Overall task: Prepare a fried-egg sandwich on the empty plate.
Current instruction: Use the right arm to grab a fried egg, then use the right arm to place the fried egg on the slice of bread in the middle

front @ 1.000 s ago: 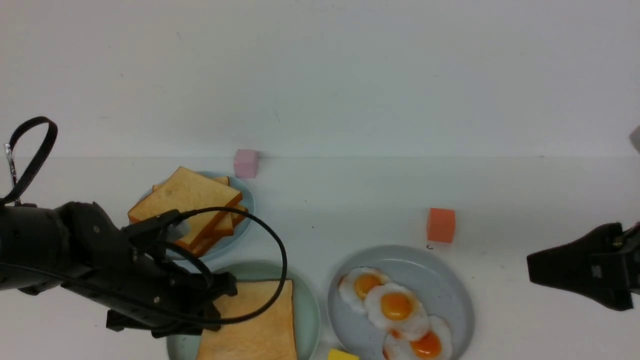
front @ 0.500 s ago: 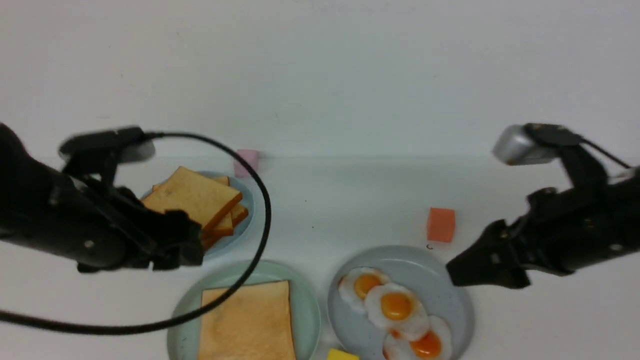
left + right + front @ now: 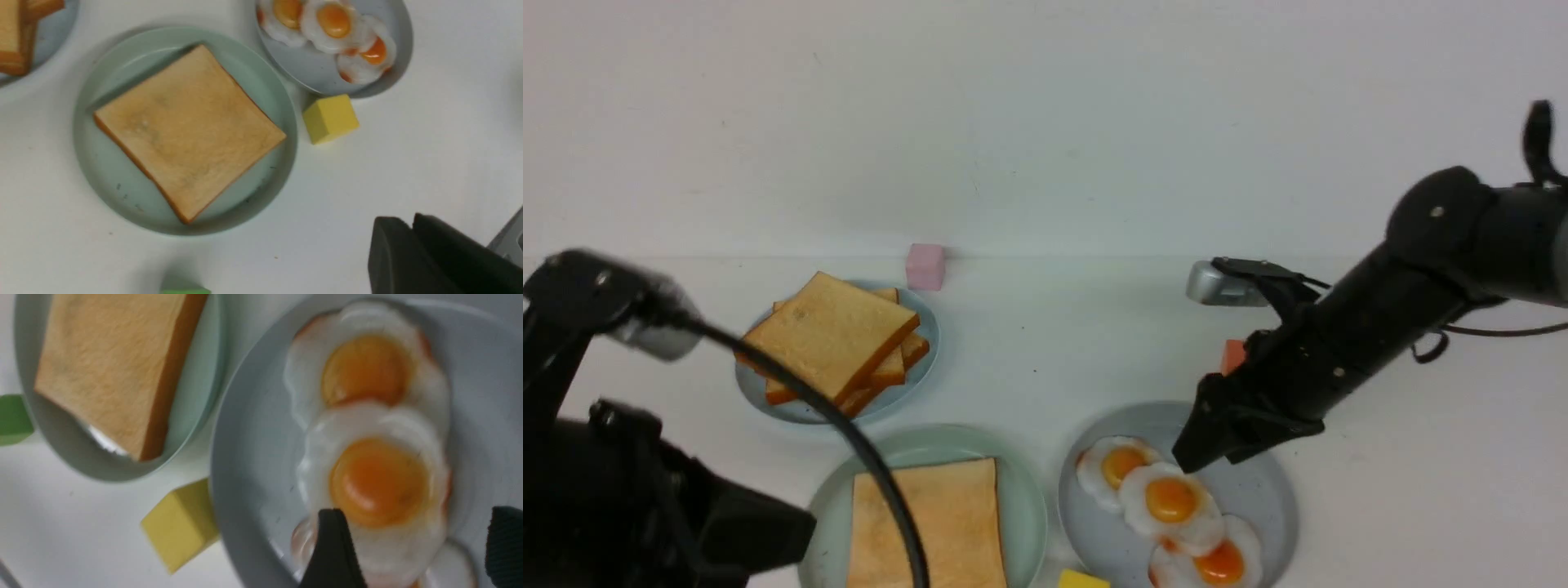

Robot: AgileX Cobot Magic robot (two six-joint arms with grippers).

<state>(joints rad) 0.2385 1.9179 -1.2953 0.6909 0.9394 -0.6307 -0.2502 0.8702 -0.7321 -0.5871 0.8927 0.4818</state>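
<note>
One golden toast slice (image 3: 927, 523) lies flat on the pale mint-green plate (image 3: 1023, 490). It also shows in the left wrist view (image 3: 188, 130) and the right wrist view (image 3: 110, 367). Three fried eggs overlap on the grey plate (image 3: 1258, 498). My right gripper (image 3: 1188, 457) is open and hangs just above the middle egg (image 3: 380, 482), with its fingertips (image 3: 333, 547) either side of the egg's edge. My left gripper (image 3: 796, 527) is shut and empty, raised at the near left beside the mint plate. It also shows in the left wrist view (image 3: 408, 224).
Several more toast slices (image 3: 837, 339) (image 3: 768, 392) are stacked on a small light-blue plate at the back left. A pink cube (image 3: 925, 266), an orange cube (image 3: 1232, 356) behind my right arm, a yellow cube (image 3: 330, 118) and a green cube (image 3: 12, 418) stand around.
My left arm has drawn back from the mint plate to the near left. My right arm has swung in from the right and come down over the eggs.
</note>
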